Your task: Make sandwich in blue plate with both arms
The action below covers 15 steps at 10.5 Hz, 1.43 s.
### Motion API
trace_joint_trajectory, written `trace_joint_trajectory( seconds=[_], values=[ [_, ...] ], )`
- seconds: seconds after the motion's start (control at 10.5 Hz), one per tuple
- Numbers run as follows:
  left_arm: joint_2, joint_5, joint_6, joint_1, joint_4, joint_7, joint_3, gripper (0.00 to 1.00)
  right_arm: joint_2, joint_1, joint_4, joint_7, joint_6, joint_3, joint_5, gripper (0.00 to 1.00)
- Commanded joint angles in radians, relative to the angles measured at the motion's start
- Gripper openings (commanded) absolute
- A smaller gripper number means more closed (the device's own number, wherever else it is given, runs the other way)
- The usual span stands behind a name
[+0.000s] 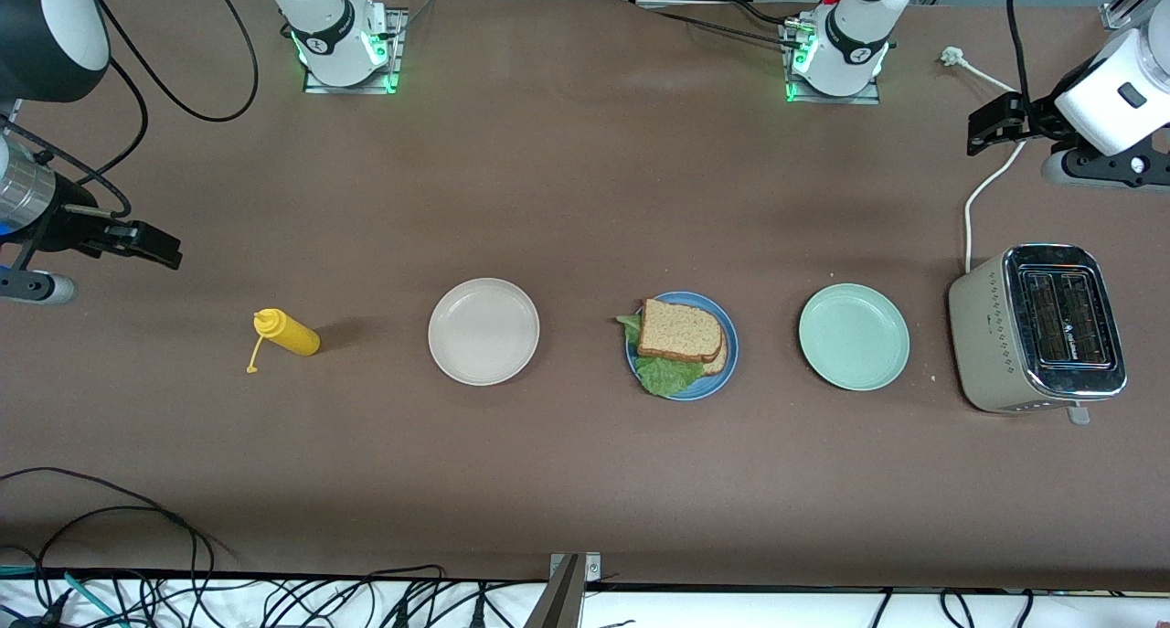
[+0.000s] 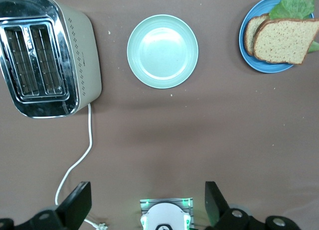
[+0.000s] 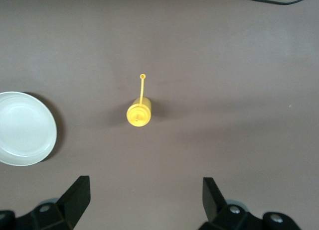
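Fingers of the left gripper (image 1: pixel 985 127) and right gripper (image 1: pixel 151 244) spread wide and empty at the table's ends; the sandwich (image 1: pixel 681 334) sits assembled on the blue plate (image 1: pixel 722 372), apparently complete.

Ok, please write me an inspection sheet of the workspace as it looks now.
Surface: brown table, a few crumbs near the toaster.
Job's things: sandwich assembled on the blue plate, lettuce sticking out.
Clutter: off-white plate, mint-green plate, toaster, yellow squeeze bottle with its cap off on a strap.
Grippers: left gripper above the toaster's end, right gripper above the bottle's end; jaws open, nothing held.
Cables: white toaster cord on the table.
Surroundings: black cables along the front edge.
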Motion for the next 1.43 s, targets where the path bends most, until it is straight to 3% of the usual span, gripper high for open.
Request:
trace_joint_trajectory(
  seconds=[0.0, 0.57, 1.05, 1.34],
  values=[
    [0.008, 0.021, -0.025, -0.002, 0.028, -0.06, -0.01, 1.0, -0.043, -0.027, -0.028, 0.013, -0.001, 0.039, 0.061, 1.0],
    [0.024, 0.022, -0.024, 0.001, 0.063, -0.062, -0.003, 1.0, -0.074, 0.015, -0.07, 0.024, 0.006, 0.021, 0.046, 1.0],
    [0.036, 0.03, -0.019, 0.009, 0.124, -0.065, 0.008, 1.0, -0.075, 0.281, -0.083, -0.059, 0.029, -0.302, 0.053, 1.0],
    [0.047, 0.022, 0.022, 0.02, 0.138, -0.063, 0.017, 1.0, -0.075, 0.285, -0.069, -0.059, 0.031, -0.313, 0.064, 1.0]
  ],
)
